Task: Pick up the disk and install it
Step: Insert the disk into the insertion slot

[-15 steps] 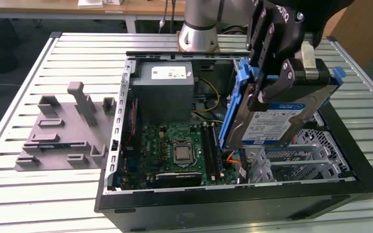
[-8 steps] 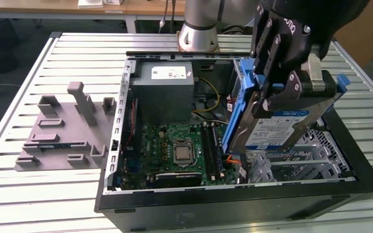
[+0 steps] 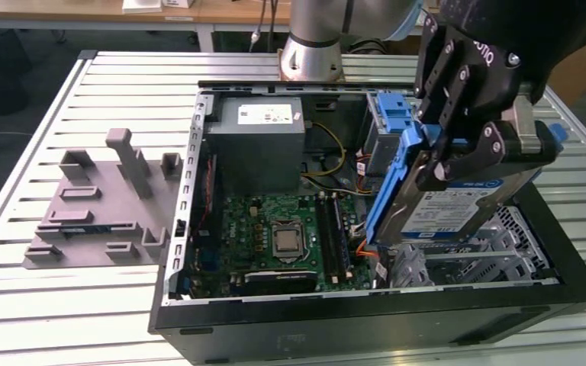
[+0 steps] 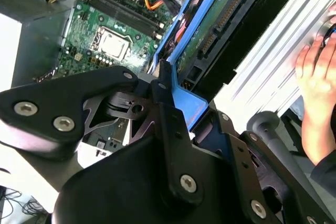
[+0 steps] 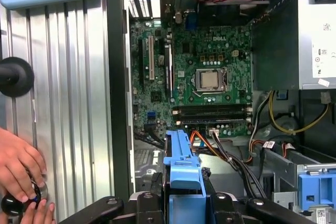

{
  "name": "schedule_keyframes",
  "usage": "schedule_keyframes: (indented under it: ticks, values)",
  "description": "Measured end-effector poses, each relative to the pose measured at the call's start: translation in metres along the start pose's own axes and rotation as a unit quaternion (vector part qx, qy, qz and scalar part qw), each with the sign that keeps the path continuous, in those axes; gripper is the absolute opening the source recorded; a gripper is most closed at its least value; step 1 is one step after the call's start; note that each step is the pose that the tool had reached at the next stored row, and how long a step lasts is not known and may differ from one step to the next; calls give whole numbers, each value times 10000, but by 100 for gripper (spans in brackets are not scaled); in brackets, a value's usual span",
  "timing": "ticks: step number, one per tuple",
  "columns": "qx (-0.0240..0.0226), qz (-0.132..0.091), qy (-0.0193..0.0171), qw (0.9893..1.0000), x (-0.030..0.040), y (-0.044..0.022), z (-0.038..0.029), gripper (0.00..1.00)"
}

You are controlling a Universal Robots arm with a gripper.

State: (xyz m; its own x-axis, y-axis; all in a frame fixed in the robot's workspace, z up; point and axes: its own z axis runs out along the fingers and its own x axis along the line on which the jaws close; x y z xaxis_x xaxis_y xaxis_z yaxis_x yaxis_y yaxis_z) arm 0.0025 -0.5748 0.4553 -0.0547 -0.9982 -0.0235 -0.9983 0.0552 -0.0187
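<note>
Over the drive cage (image 3: 497, 245), at the exterior view's right of the case (image 3: 375, 335), the gripper (image 3: 476, 152) holds the disk (image 3: 466, 206) clear of the metal, not yet seated.

- Grip: fingers closed on the disk at its blue handle end, one each side. In the second wrist view the handle sits squeezed between the black fingers (image 4: 167, 114), with the disk's green circuit side (image 4: 220, 24) facing the camera.
- Attitude: disk tilted, handle end high, far end low and pointing into the case. Likely held by the handle so the free end can lead into the cage.
- Case lies on its side, open face up, on the slatted table (image 3: 69, 305). Probably so the arm can reach in from above.
- Blue latch (image 3: 393, 114) stands on the bay beyond the disk, apart from it.
- Grey fixture (image 3: 94, 213) sits on the table at the exterior view's left, close beside the case, with a memory stick in one of its slots. It looks like a staging rack for parts.
- A person's hand (image 5: 18, 165) rests on a black knob at the table edge in the first wrist view, away from the gripper.

Counts: disk 1; gripper 1; case 1; power supply (image 3: 257, 145) 1; board (image 3: 272, 229) 1, with 1 processor (image 3: 287, 240); fixture 1; latch 1. Hands: at least 1; cannot tell if a second.
</note>
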Motion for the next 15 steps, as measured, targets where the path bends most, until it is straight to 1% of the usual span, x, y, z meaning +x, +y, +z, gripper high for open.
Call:
schedule_keyframes:
  ticks: [2, 8, 15]
  values:
    - [-3, 0, 1, 10000, -2, -32, 5, 36]
    - [-3, 0, 0, 10000, -2, -40, 7, 36]
    - [-4, 0, 0, 10000, -3, -148, 20, 36]
